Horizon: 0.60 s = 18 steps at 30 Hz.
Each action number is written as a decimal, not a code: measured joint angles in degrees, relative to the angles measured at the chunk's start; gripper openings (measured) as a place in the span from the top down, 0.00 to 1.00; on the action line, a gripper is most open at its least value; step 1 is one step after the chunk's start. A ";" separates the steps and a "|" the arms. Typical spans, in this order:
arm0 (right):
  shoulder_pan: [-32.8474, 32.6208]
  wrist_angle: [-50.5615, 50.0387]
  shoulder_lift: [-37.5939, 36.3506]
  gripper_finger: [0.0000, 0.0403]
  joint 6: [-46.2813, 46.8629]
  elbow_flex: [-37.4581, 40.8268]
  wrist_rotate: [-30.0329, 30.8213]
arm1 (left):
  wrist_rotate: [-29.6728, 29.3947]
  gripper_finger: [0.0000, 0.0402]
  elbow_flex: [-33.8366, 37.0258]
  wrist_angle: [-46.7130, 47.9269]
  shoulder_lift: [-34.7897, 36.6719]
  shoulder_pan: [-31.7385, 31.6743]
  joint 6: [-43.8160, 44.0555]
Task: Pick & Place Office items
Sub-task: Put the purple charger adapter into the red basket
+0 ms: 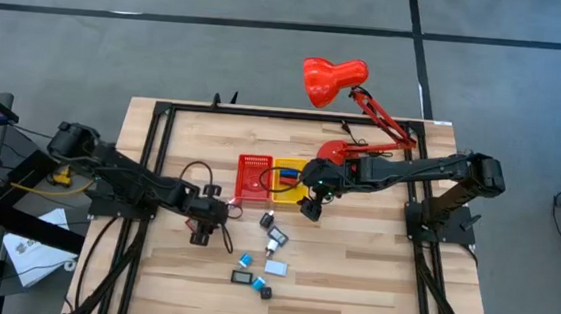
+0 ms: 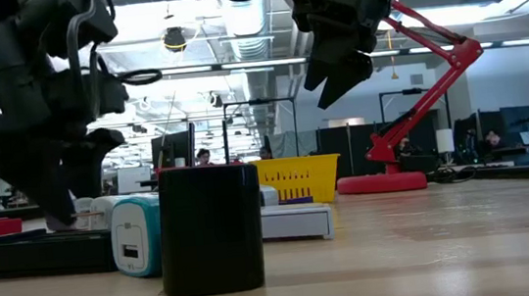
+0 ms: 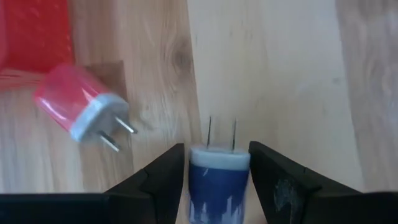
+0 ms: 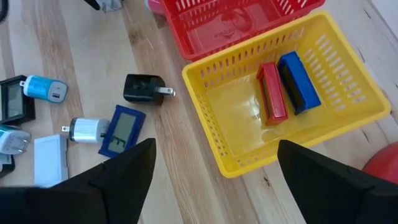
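My left gripper (image 1: 208,234) is low over the table near the red bin (image 1: 254,175) and is part open around a blue charger plug (image 3: 217,180). A red charger plug (image 3: 78,106) lies on the wood beside it. My right gripper (image 4: 211,180) is open and empty, raised above the table at the near side of the yellow bin (image 4: 348,118), which holds a red piece (image 4: 272,90) and a blue piece (image 4: 298,81). Loose on the table lie a black plug (image 4: 144,89), a blue display (image 4: 122,130), a white plug (image 4: 87,129) and a light blue plug (image 4: 43,88). My left gripper's two fingers stand on opposite sides of the blue plug's body, not yet pinching it. The plug's pale face and two prongs (image 3: 222,134) point away from the gripper. Whether the plug is clear of the table, I cannot tell.
The big red desk lamp (image 1: 333,79) stands at the table's far right, its base (image 1: 336,149) beside the yellow bin. A black cylinder (image 2: 210,228) and a teal-and-white plug (image 2: 136,235) stand close in the low view. Bare wood lies right of the items.
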State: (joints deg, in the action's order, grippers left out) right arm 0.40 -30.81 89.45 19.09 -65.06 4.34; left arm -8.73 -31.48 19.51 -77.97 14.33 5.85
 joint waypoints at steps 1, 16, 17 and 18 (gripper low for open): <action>0.00 0.00 0.00 0.18 0.00 0.00 0.00 | -0.04 0.57 -0.04 -0.19 0.12 0.07 -0.02; 0.00 0.00 0.00 0.18 0.00 0.00 0.00 | 0.22 0.64 0.42 1.08 0.63 0.44 0.40; 0.00 0.00 0.00 0.18 0.00 0.00 0.00 | 0.42 0.64 0.36 1.58 1.22 0.44 0.50; 0.00 0.00 0.00 0.18 0.00 -0.01 -0.01 | 1.22 0.65 0.10 1.74 1.99 0.42 0.65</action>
State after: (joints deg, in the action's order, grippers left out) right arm 0.40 -30.80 89.45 19.10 -65.07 4.33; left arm -7.51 -31.38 21.25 -75.98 14.74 6.50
